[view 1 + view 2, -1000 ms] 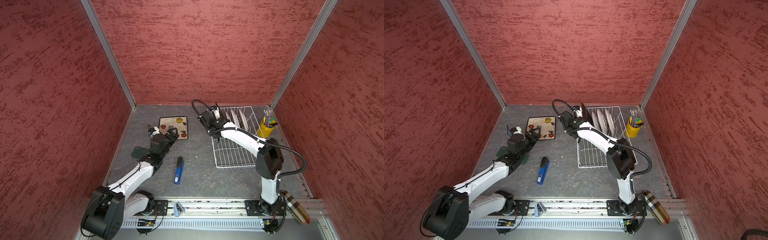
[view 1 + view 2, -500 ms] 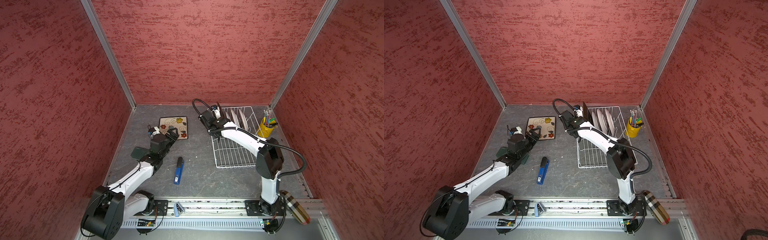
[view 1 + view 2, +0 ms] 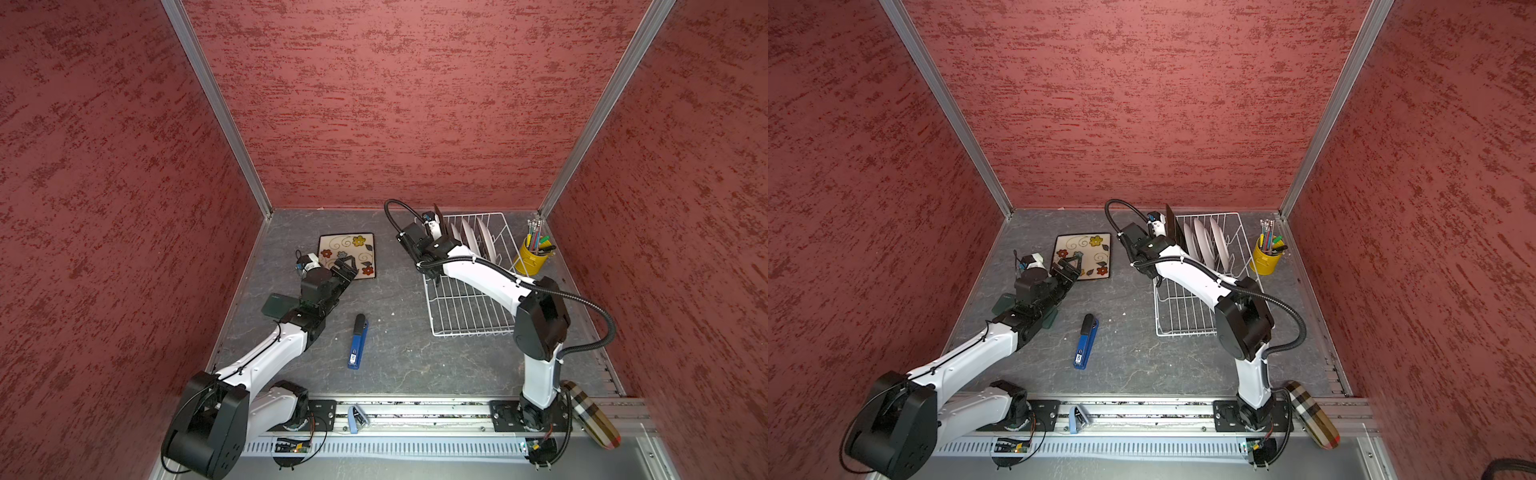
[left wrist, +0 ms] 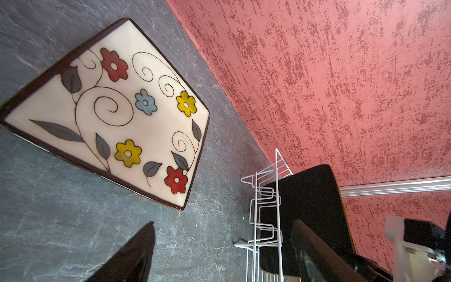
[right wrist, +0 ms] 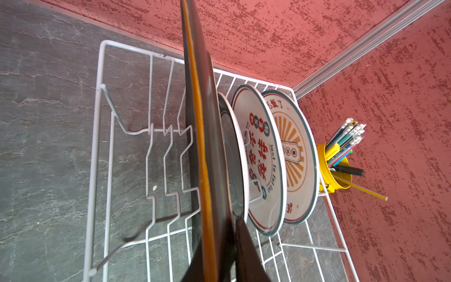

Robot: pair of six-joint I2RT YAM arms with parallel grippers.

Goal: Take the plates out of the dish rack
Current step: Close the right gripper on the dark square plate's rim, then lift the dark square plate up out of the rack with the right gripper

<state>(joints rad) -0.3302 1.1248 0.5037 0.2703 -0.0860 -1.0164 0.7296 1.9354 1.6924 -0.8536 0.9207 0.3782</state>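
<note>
Brown-backed square plate stood upright in dish rack at far right corner of table — right gripper clamped on its edge, likely to lift it off prongs | three round plates slotted beside it | flowered plate flat near far edge — left gripper wide, empty

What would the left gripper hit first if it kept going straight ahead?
Probably the bare table, just past a corner of the flowered plate, short of the dish rack; depth is unclear.
</note>
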